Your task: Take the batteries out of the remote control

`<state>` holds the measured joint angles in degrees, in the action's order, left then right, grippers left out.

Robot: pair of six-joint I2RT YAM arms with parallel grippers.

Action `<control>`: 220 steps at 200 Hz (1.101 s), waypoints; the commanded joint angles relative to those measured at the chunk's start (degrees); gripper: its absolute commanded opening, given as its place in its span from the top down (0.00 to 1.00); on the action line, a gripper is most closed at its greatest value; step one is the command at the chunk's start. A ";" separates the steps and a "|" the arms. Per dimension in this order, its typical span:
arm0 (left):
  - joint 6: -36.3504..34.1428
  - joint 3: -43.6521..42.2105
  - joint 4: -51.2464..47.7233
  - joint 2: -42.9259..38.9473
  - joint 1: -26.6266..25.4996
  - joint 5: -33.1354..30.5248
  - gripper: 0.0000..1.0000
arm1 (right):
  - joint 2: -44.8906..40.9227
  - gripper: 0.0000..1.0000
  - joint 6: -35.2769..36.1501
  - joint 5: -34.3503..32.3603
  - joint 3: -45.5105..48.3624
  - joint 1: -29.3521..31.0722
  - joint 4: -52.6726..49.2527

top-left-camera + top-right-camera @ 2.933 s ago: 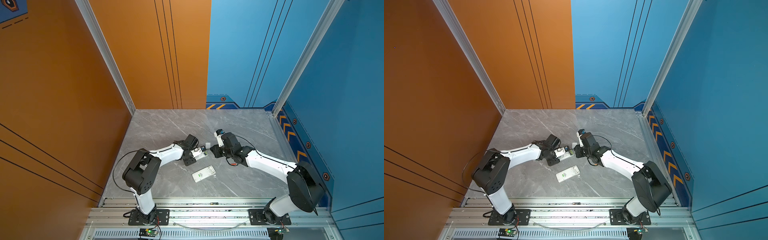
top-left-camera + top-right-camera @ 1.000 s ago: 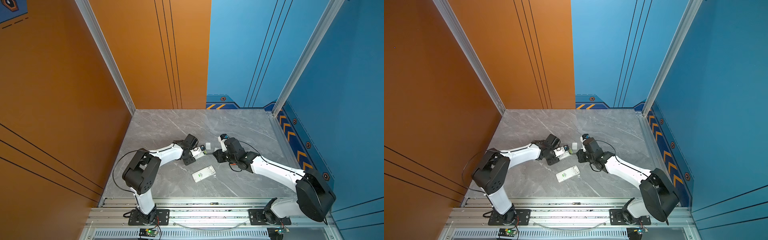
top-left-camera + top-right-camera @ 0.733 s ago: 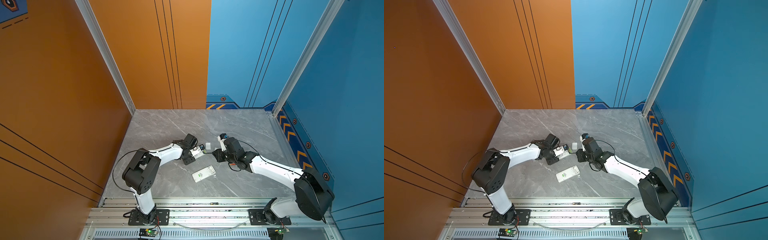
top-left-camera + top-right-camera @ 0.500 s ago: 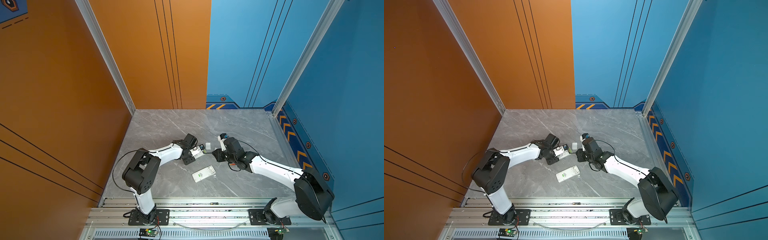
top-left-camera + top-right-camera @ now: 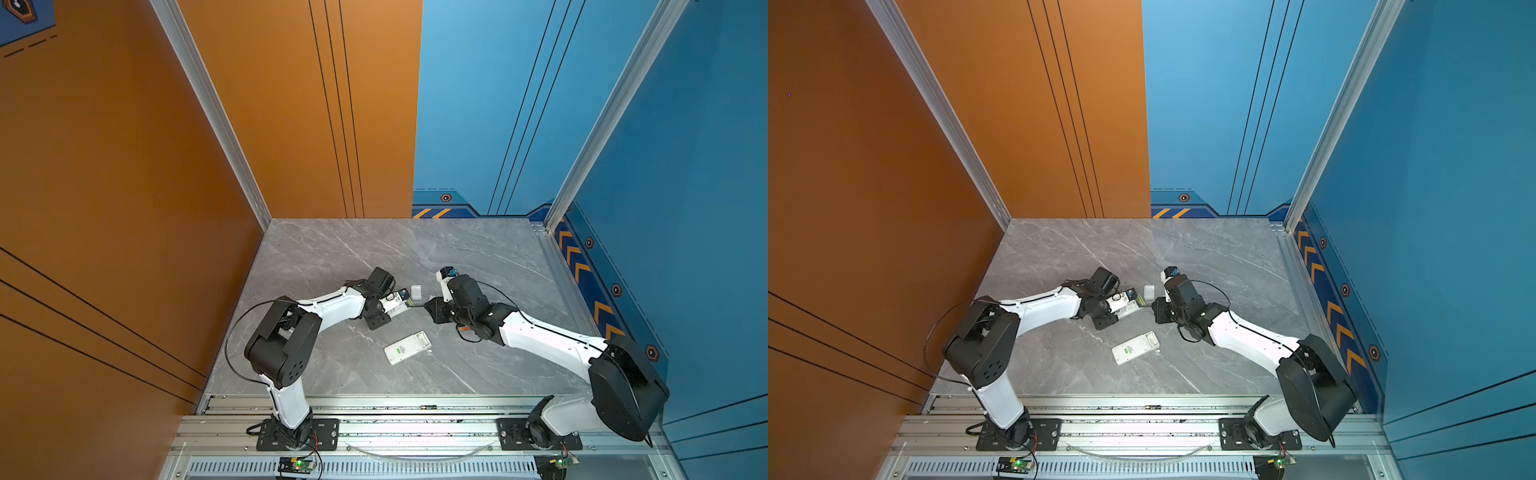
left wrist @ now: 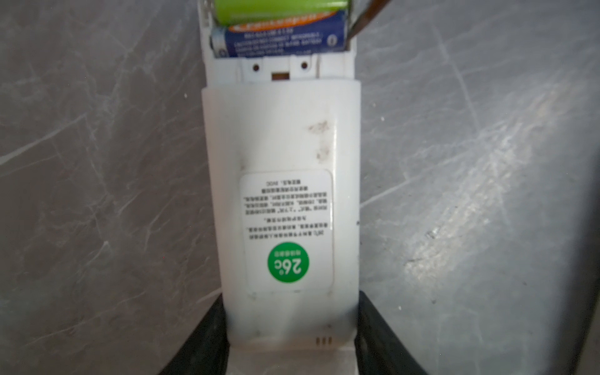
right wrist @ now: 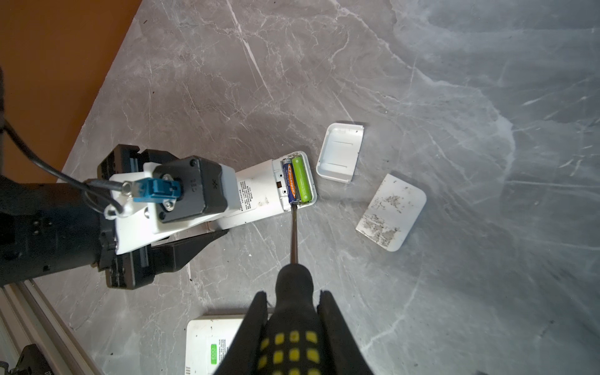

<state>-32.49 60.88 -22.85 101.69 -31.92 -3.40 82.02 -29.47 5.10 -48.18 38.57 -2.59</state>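
My left gripper (image 6: 290, 311) is shut on the white remote control (image 6: 282, 146), which lies back-up on the table. Its battery compartment is open. Two batteries lie side by side in it, a green one (image 7: 303, 180) and a blue-and-orange one (image 7: 290, 180). My right gripper (image 7: 293, 297) is shut on the black-and-yellow handle of a screwdriver (image 7: 294, 233). The blade tip rests at the compartment's end, against the batteries' ends. In both top views the left gripper (image 5: 384, 309) (image 5: 1106, 311) and the right gripper (image 5: 436, 309) (image 5: 1158, 309) face each other mid-table.
A second white remote (image 5: 407, 348) (image 7: 211, 344) lies nearer the front, below the right gripper. A white battery cover (image 7: 341, 151) (image 5: 415, 291) lies just past the held remote's end. A flat scuffed white cover (image 7: 391, 212) lies beside it. The orange wall stands on the left.
Since the earliest frames the right arm has shifted slightly toward the table's front with the screwdriver. Over the last second nothing visibly moves, and the left gripper keeps holding the remote.
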 commanded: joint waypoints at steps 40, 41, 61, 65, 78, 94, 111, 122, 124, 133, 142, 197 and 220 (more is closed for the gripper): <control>-1.78 -0.33 -3.06 2.20 -0.59 3.51 1.00 | -2.39 1.00 -0.85 -2.34 -1.91 -1.22 4.96; -1.78 -0.33 -3.07 2.20 -0.59 3.50 1.00 | -2.39 1.00 -0.89 -2.36 -1.91 -1.21 4.96; -1.79 -0.33 -3.22 2.19 -0.52 3.43 1.00 | -2.46 1.00 -1.11 -2.40 -1.87 -1.39 5.38; -1.79 -0.33 -3.24 2.17 -0.51 3.44 1.00 | -2.42 1.00 -1.12 -2.56 -1.85 -1.33 5.40; -1.79 -0.41 -3.37 2.11 -0.59 3.41 1.00 | -2.67 1.00 -1.16 -3.11 -1.96 -1.45 5.36; -1.78 -0.50 -3.39 2.01 -0.55 3.23 1.00 | -2.76 1.00 -1.11 -3.12 -2.13 -1.71 5.32; -1.79 -0.59 -3.34 1.89 -0.52 2.92 1.00 | -3.13 1.00 -0.87 -3.06 -2.09 -2.00 4.92; -1.66 -0.59 -3.43 1.86 -0.51 2.62 1.00 | -3.28 1.00 -0.86 -3.10 -1.85 -2.09 4.47; -1.62 -0.59 -3.45 1.85 -0.47 2.57 1.00 | -3.38 1.00 -0.85 -3.15 -1.77 -2.16 4.45; -1.61 -0.59 -3.45 1.85 -0.49 2.31 1.00 | -3.70 1.00 -1.04 -3.08 -1.38 -2.42 4.48; -1.62 -0.51 -3.53 1.95 -0.34 2.26 1.00 | -4.09 1.00 -1.96 -2.66 -0.42 -2.89 5.25; -1.35 -0.50 -3.80 1.68 -0.07 1.43 1.00 | -5.87 1.00 -3.00 -2.93 2.90 -3.99 5.57; -1.22 -0.65 -3.95 1.33 -0.10 0.36 1.00 | -6.22 1.00 -3.22 -3.02 3.60 -4.06 5.40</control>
<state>-33.15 60.88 -22.24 101.80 -31.94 -3.05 77.08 -31.73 3.27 -45.87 34.81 1.72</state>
